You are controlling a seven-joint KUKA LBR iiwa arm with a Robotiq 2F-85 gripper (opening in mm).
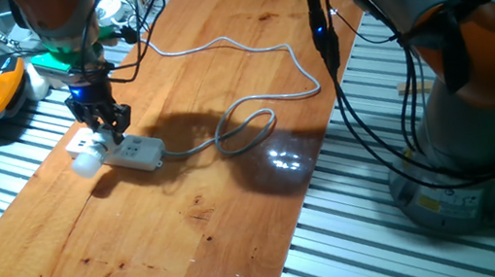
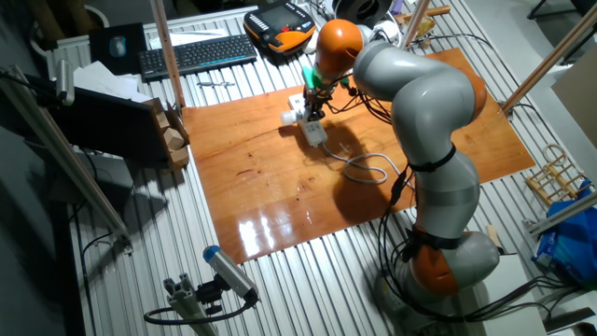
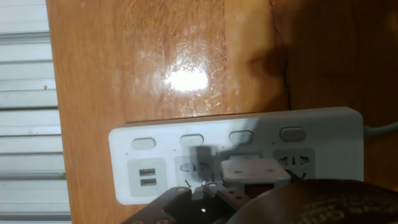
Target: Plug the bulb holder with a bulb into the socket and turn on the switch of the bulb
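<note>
On the socket (image 1: 132, 152), the round bulb juts off its left end and the bulb holder (image 3: 255, 170) sits in an outlet, seemingly plugged in. The gripper (image 1: 106, 122) hovers directly above the socket; whether it has hold of the bulb holder, and whether its jaws are apart or together, cannot be told.

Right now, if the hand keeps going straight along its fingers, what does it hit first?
Most likely the socket, sitting directly under the hand. Depth is unclear; contact with the bulb holder can't be confirmed.
</note>
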